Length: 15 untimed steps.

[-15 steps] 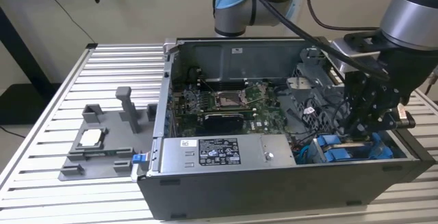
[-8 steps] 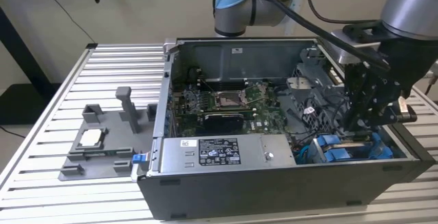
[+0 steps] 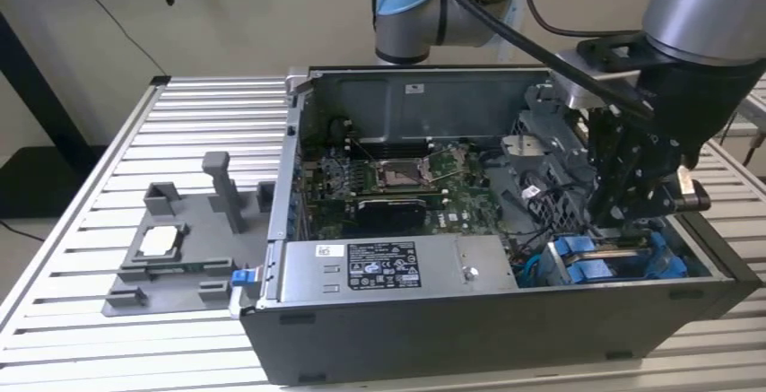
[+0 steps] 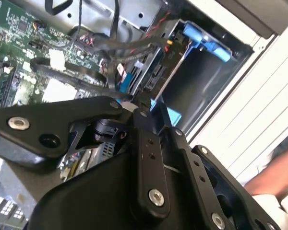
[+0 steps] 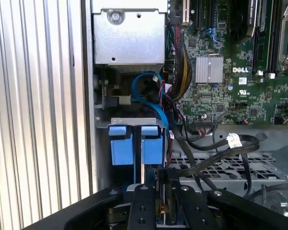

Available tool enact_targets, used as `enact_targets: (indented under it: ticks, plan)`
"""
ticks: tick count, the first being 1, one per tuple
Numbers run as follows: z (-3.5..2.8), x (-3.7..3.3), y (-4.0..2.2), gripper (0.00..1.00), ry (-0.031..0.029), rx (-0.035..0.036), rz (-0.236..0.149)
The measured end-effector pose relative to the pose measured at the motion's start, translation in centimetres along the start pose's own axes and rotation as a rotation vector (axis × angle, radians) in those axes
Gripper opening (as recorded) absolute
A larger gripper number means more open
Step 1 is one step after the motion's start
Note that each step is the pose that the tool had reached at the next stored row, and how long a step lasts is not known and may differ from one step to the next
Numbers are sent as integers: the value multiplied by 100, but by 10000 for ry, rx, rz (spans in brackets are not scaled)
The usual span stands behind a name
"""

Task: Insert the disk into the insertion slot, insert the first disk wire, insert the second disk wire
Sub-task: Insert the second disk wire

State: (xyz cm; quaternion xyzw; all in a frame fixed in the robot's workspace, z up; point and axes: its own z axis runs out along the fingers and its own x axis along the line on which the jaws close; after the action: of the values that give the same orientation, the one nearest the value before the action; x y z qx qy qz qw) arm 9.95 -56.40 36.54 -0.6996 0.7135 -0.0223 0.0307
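The open computer case lies nearest in the exterior view, on the slatted tabletop. A grey box with a black-and-white sticker sits along the case's near wall. In the near corner, toward the exterior view's right, is the insertion slot, a dark metal cage with blue plastic parts. The disk is down in this cage. In the first wrist view its blue carrier end shows beside a second blue tab, both under the cage's grey rim.

The claw hangs low inside the case, right over the cage. In the first wrist view the claw has its jaws drawn nearly together. A black flat wire with a white tag runs in to the tips, but I cannot tell whether they truly pinch its end. In the second wrist view the claw is just beside the cage's open side.

Farther in, a green motherboard covers the case floor. On the exterior view's left, apart from the case, a grey fixture stands on the tabletop. Farthest back, the arm rises behind the case's far wall. In the second wrist view a person's arm shows over the slats outside the case.
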Motion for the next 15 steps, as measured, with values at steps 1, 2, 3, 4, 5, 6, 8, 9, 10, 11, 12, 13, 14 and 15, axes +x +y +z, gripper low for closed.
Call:
enact_targets:
  ticks: [1,2,3,4,5,6,8,9,10,11,12,13,14,15]
  plan:
    - [-25,0,1,24,-8,7,1]
    - [-28,-1,8,24,-17,13,1]
    - [-27,-3,23,24,-21,25,2]
    - [-31,-7,45,24,-20,53,3]
    - [-33,-14,68,24,-24,84,4]
    - [-33,-19,87,24,-31,109,5]
    - [-38,-38,145,24,-54,190,5]
    - [-47,-40,160,24,-64,211,6]
    - [-50,-42,174,24,-83,237,7]
    - [-49,-51,189,24,-87,272,7]
    - [-51,-62,206,24,-85,325,6]
    - [-48,-70,224,24,-88,396,6]
    - [-47,-79,237,24,-88,465,4]
    - [-43,-87,251,24,-91,539,3]
